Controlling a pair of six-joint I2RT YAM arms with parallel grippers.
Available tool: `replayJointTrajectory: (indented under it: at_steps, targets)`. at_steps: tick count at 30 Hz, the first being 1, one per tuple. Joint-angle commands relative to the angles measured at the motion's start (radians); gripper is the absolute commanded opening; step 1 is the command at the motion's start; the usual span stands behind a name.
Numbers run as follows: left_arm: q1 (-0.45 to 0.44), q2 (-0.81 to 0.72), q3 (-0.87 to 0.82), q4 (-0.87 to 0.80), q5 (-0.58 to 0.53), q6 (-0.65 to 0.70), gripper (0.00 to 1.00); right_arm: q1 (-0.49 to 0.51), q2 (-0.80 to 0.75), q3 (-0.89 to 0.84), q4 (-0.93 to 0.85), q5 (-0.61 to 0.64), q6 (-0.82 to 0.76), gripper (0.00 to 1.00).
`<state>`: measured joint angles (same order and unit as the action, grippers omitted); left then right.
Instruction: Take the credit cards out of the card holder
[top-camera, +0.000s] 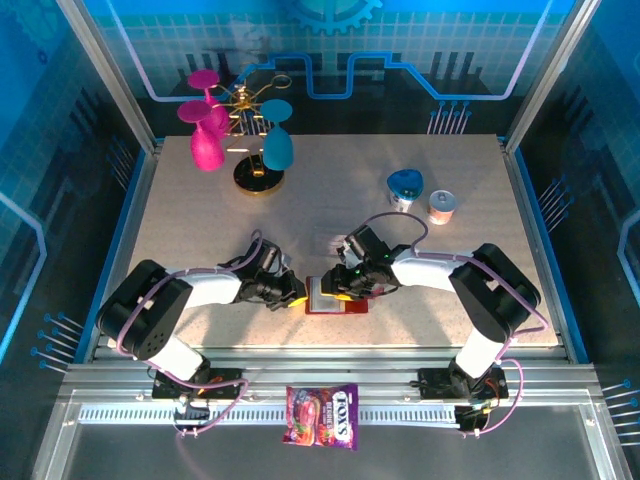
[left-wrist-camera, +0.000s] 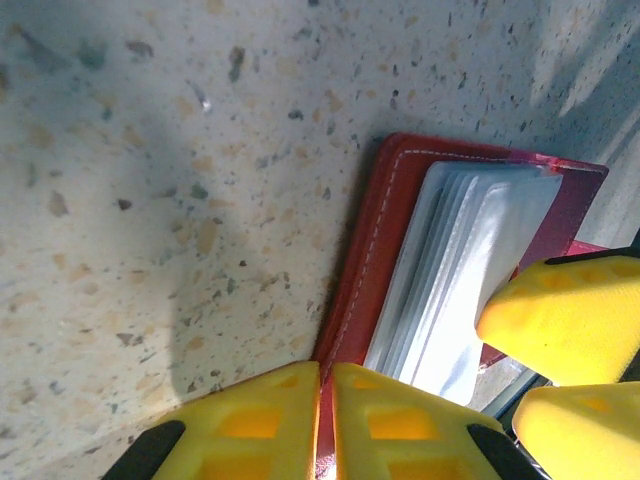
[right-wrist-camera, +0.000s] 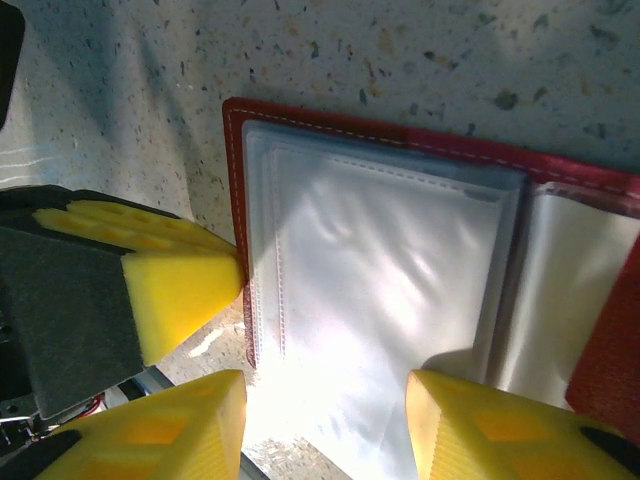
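candy bag (top-camera: 322, 415) reads fox's; left gripper (left-wrist-camera: 325, 372) pinches card holder (left-wrist-camera: 365, 250), right gripper (right-wrist-camera: 325, 385) spread above it.

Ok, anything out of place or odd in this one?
The candy bag lies off the table, on the metal rail beyond its near edge, away from everything else. The red holder lies open on the table; nothing spilled.

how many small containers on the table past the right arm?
2. A blue-lidded container and a pink-banded container just right of it, both standing on the table toward its far right. Nothing there looks able to hide a third.
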<state>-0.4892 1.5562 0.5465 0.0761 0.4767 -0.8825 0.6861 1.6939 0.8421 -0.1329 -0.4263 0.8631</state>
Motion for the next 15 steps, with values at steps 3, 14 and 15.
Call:
replayJointTrajectory:
  at_steps: [3, 14, 15]
  targets:
    - [-0.006, 0.021, 0.021, -0.052, -0.002, 0.028, 0.13, -0.003, -0.006, 0.004, -0.051, 0.032, -0.017, 0.48]
    - [-0.007, 0.023, 0.047, -0.077, -0.01, 0.033, 0.13, -0.034, -0.027, -0.05, 0.032, -0.021, 0.011, 0.48]
    - [-0.007, 0.023, 0.05, -0.079, -0.009, 0.033, 0.13, -0.037, -0.028, -0.055, 0.035, -0.023, 0.011, 0.48]
